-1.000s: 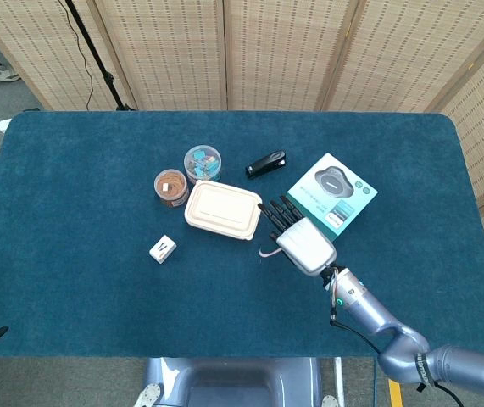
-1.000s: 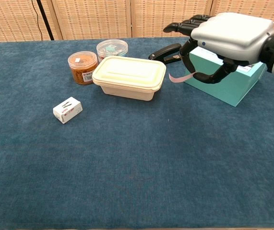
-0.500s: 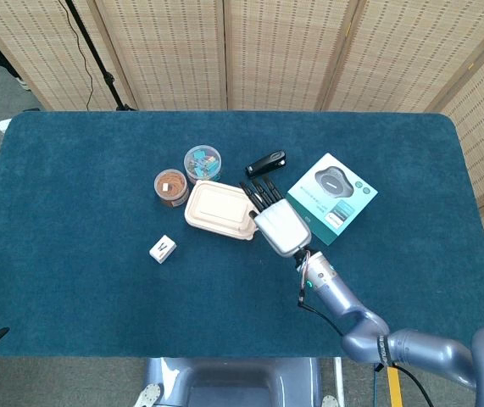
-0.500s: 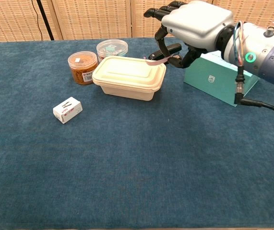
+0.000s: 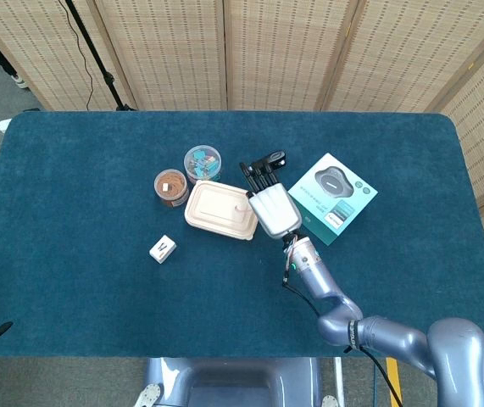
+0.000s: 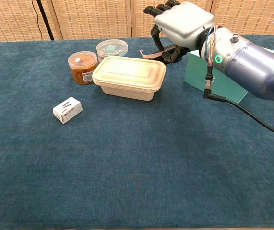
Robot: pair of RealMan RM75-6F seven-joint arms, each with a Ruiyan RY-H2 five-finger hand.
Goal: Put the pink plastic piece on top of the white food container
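The white food container [image 5: 219,209] [image 6: 129,77] sits lidded near the table's middle. My right hand [image 5: 271,207] [image 6: 180,26] hovers just above its right end and holds the thin pink plastic piece [image 6: 148,54] [image 5: 242,206] under its fingers. In the chest view the piece juts left over the lid's far right corner, a little above it. In the head view only a sliver of pink shows beside the hand. My left hand shows only at the left edge of the head view.
Two round tubs stand behind the container: an orange one [image 5: 171,186] [image 6: 82,67] and a clear one [image 5: 202,162] [image 6: 111,48]. A black stapler [image 5: 269,161], a teal box [image 5: 333,197] [image 6: 223,79] and a small white box [image 5: 164,249] [image 6: 67,109] lie around it.
My right hand has carried the pink piece forward and to the left, from beside the teal box to just over the container's right end.
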